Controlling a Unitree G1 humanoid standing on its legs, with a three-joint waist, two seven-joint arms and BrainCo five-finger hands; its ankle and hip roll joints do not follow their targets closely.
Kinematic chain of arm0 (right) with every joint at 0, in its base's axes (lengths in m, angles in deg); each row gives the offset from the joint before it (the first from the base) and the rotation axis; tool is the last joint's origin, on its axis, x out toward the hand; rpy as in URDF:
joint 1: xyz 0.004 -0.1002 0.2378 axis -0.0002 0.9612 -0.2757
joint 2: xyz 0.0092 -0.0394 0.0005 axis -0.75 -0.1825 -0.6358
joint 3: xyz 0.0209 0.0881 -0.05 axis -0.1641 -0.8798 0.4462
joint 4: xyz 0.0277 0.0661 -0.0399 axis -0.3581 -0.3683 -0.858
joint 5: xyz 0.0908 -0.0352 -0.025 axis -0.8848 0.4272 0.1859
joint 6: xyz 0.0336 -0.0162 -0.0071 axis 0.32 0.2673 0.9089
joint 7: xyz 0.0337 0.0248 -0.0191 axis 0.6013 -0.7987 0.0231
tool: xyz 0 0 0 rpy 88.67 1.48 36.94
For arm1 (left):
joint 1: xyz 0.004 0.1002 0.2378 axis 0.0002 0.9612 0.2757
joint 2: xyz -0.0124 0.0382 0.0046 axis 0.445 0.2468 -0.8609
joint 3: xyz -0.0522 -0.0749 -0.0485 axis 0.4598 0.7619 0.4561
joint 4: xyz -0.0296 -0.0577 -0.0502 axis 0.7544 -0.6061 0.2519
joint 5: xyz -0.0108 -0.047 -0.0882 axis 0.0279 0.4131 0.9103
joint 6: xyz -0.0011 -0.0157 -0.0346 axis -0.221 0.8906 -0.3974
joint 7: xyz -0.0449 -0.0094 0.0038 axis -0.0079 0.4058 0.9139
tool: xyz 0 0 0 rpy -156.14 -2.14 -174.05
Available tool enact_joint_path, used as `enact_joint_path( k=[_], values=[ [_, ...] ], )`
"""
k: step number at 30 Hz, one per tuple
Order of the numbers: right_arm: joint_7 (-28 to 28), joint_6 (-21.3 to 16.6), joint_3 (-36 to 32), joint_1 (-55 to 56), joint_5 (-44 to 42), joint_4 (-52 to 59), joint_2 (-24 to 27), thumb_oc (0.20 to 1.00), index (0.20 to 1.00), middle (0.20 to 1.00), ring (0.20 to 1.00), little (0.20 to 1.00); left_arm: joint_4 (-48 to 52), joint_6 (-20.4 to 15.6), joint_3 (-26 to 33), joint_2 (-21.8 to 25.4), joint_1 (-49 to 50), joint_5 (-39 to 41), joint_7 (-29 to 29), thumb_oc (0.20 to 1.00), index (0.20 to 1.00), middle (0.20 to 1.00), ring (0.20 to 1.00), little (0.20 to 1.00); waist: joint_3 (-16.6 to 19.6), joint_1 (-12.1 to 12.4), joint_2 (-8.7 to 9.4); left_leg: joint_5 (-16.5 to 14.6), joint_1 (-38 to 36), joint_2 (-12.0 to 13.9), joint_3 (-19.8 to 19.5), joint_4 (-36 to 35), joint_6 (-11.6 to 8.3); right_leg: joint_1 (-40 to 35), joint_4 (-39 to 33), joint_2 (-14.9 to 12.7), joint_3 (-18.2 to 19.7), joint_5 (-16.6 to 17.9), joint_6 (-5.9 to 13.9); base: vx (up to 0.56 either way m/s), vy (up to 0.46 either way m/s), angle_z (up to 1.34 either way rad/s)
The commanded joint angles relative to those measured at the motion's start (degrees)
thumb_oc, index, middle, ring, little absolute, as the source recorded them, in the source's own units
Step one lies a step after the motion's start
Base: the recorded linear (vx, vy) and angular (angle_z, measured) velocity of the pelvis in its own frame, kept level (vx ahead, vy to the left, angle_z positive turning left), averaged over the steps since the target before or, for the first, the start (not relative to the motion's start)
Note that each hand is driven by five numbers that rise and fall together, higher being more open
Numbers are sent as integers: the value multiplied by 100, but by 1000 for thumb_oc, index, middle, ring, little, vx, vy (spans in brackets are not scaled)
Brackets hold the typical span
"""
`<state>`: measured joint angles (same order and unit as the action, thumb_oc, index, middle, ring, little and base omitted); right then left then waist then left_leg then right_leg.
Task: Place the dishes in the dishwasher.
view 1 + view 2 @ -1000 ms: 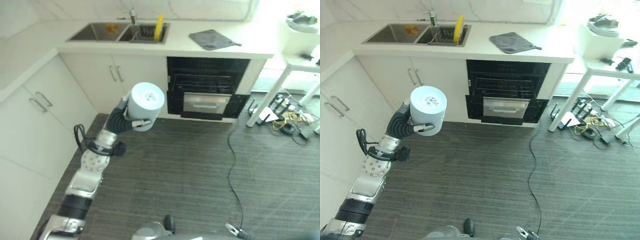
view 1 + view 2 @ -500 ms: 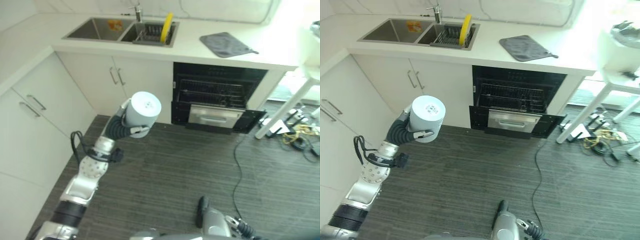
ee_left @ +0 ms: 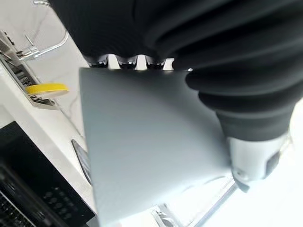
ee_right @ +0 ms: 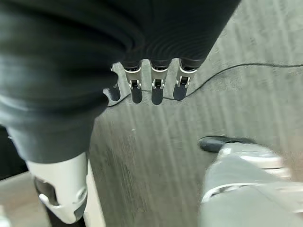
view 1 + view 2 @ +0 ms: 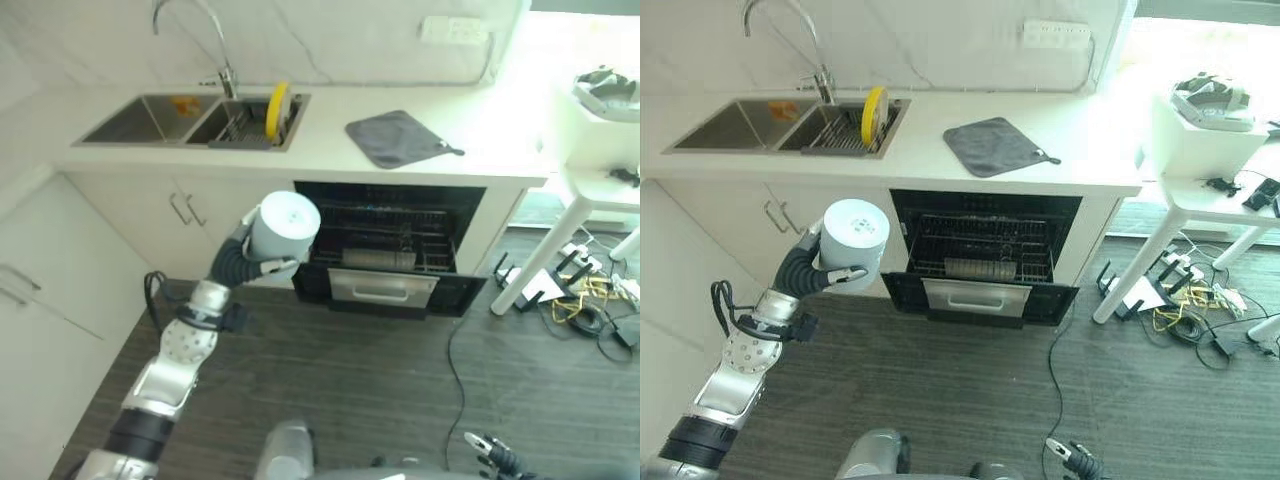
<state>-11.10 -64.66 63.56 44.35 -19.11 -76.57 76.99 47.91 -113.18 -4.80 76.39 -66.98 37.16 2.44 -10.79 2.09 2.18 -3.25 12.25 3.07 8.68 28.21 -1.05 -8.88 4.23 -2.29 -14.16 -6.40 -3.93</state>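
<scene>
Grey cloth (image 5: pixel 992 146) — above open dishwasher (image 5: pixel 983 263)

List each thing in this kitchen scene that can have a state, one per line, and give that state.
Dishwasher: door open, rack visible inside.
Grey cup: held in the air, base toward the head camera.
Left hand: shut on the cup.
Right hand: fingers relaxed, holding nothing, above the floor.
Yellow plate: standing on edge in the sink rack.
Grey cloth: lying flat on the counter.
Cabinet doors: closed.
</scene>
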Motion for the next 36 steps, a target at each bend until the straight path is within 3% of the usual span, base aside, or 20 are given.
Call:
enact_joint_path(
  k=[1, 3, 6, 12, 17, 19, 20, 23, 25, 27, 28, 29, 32, 34, 36],
  values=[
    [-16, 18, 73, -57, -59, -15, 130, 1000, 1000, 1000, 1000, 1000, 433, -352, 269, 44, -246, -97, -274, 200, 200, 200, 200, 200, -273, 144, -233, 755, -756, 19, -329, -1522, -220, 183, 37, 71, 409, 356, 706, 203, 164, -21],
    [-46, -21, 97, -27, -33, -47, 98, 1000, 1000, 1000, 1000, 1000, 428, -387, 302, 3, -239, -89, -239, 200, 200, 200, 200, 200, -325, 201, -279, 1083, -555, 96, -452, -1692, -323, 86, 52, 75, 506, 287, 711, 146, 142, -32],
    [-113, -72, 126, -3, -125, -68, 31, 1000, 1000, 1000, 1000, 1000, 362, -403, 336, -81, -302, -82, -90, 200, 200, 200, 200, 200, -276, 168, -260, 799, -642, 218, 1, -1955, -237, 61, 122, -72, 317, 221, 770, 101, 142, -37],
    [-152, -58, 306, 86, -394, 389, -200, 1000, 1000, 1000, 1000, 1000, 416, -435, 268, -31, -468, -132, -58, 200, 200, 200, 200, 200, -244, 216, -318, 517, -1081, 68, -101, -2292, -157, 180, 535, -396, -5, 81, 922, 104, 186, -5],
    [-374, -115, 249, -10, -588, 450, -197, 1000, 1000, 1000, 1000, 1000, 372, -496, 218, -5, -579, -7, 134, 200, 200, 200, 200, 200, -203, 345, -226, 361, -926, -163, 7, -2219, 115, 244, 851, -518, -16, -20, 1001, 0, 193, -6],
    [-461, -115, 206, 31, -672, 526, -223, 1000, 1000, 1000, 1000, 1000, 372, -476, 187, -7, -629, 141, 279, 200, 200, 200, 200, 200, -214, 332, -142, 270, -995, -311, 91, -2293, 299, 351, 1356, -552, 43, 64, 1124, 0, 220, -11],
    [-512, -156, 144, 74, -808, 597, -237, 1000, 1000, 1000, 1000, 1000, 419, -499, 162, -12, -648, 106, 295, 200, 200, 200, 200, 200, -261, 259, -152, 204, -1136, -429, 67, -2435, 481, 782, 2316, -529, 201, 371, 1308, 15, 238, -24],
    [-478, -154, 70, 135, -841, 629, -247, 1000, 1000, 1000, 1000, 1000, 434, -479, 134, 8, -675, 39, 246, 200, 200, 200, 200, 200, -345, 163, -262, 174, -1312, -444, -12, -2584, 597, 1358, 3276, -532, 309, 681, 1346, 21, 115, -17],
    [-388, -169, 73, 161, -751, 605, -249, 1000, 1000, 1000, 1000, 1000, 418, -465, 136, 7, -685, 36, 178, 200, 200, 200, 200, 200, -387, 124, -232, 158, -1469, -461, 55, -2679, 553, 1541, 2923, -744, 241, 830, 1348, 71, -81, -7],
    [-332, -176, 149, 166, -538, 609, -252, 1000, 1000, 1000, 1000, 1000, 425, -411, 145, 57, -735, -11, 62, 200, 200, 200, 200, 200, -430, 35, -172, 110, -1600, -371, 144, -2699, 421, 1416, 1917, -812, 196, 912, 1381, 133, -304, -10],
    [-357, -140, 190, 127, -387, 590, -265, 1000, 1000, 1000, 1000, 1000, 434, -337, 102, 133, -822, -69, -87, 200, 200, 200, 200, 200, -474, -70, -82, -3, -1692, -342, 156, -2676, 369, 1496, 1215, -960, 323, 1297, 1496, 168, -429, -5],
    [-367, -81, 183, 92, -323, 565, -275, 1000, 1000, 1000, 1000, 1000, 435, -285, 78, 194, -864, -93, -177, 200, 200, 200, 200, 200, -504, -117, -62, -79, -1761, -281, 175, -2665, 352, 1568, 990, -1028, 412, 1457, 1559, 152, -369, -9],
    [-286, -42, 80, 53, -503, 377, -254, 1000, 1000, 1000, 1000, 1000, 396, -271, 94, 214, -823, -50, -259, 200, 200, 200, 200, 200, -455, -147, -76, -139, -1879, -82, 265, -2603, 226, 1472, 631, -1047, 369, 1233, 1594, 266, -335, -4],
    [-209, -23, 72, 81, -213, 533, -215, 1000, 1000, 1000, 1000, 1000, 523, -241, 168, 81, -602, -79, -373, 200, 200, 200, 200, 200, -346, -193, -79, -217, -1815, 195, 348, -2195, 36, 1226, 460, -874, 262, 879, 1368, 367, -360, 21],
    [-320, 28, 167, 85, -240, 584, -212, 1000, 1000, 1000, 1000, 1000, 478, -236, 173, 65, -589, -87, -456, 200, 200, 200, 200, 200, -325, -211, -33, -320, -1659, 301, 376, -1807, 35, 1220, 509, -807, 217, 752, 1254, 158, -229, 25]
  ],
)
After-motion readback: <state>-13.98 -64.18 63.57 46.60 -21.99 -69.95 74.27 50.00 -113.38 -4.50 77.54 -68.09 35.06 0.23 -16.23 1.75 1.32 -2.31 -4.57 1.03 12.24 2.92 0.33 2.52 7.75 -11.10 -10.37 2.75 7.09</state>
